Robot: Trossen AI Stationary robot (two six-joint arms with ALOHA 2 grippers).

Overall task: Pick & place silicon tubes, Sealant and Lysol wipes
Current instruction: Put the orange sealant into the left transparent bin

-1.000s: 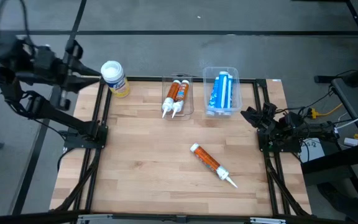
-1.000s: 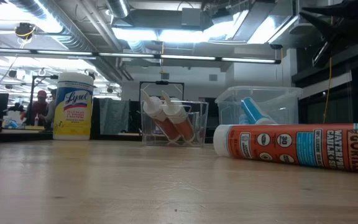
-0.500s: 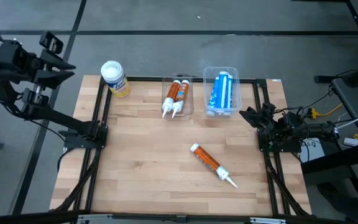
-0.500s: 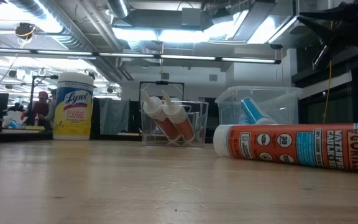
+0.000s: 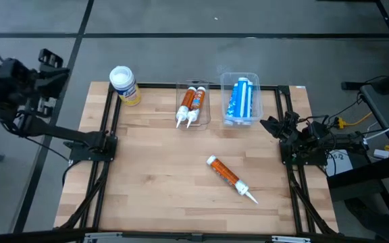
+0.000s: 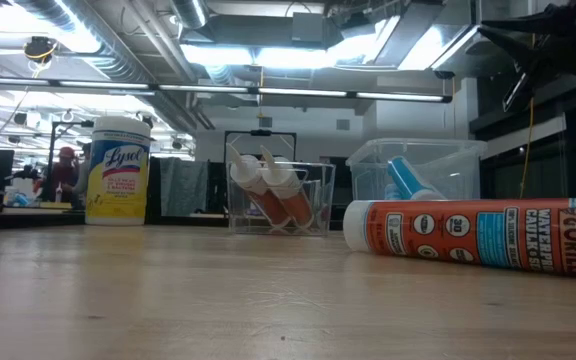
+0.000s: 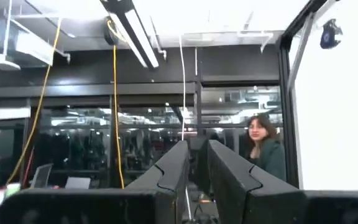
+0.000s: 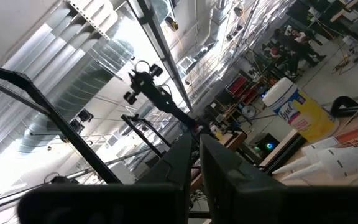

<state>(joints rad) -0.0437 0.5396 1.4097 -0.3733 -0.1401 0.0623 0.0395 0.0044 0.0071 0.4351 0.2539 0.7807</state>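
The Lysol wipes (image 5: 123, 84) stand upright on their base at the table's far left corner, also seen in the low view (image 6: 118, 170). Two orange silicone tubes (image 5: 192, 104) lie in a clear bin at the far middle. Blue tubes (image 5: 242, 100) fill a second clear bin (image 6: 413, 165) to the right. One orange sealant tube (image 5: 229, 177) lies on its side on the bare wood. My left gripper (image 5: 58, 71) (image 7: 197, 146) is beyond the table's left edge, slightly open and holding nothing. My right gripper (image 5: 267, 125) (image 8: 194, 140) rests shut at the right edge.
Black frame rails (image 5: 107, 135) run along the table's left and right sides. The wooden top (image 5: 161, 182) is bare around the loose tube. A person (image 7: 263, 146) shows in the room beyond the left arm.
My left gripper has drawn back from beside the Lysol wipes, past the table's left edge, and tipped upward. The canister stays upright where it was. The right arm has kept still.
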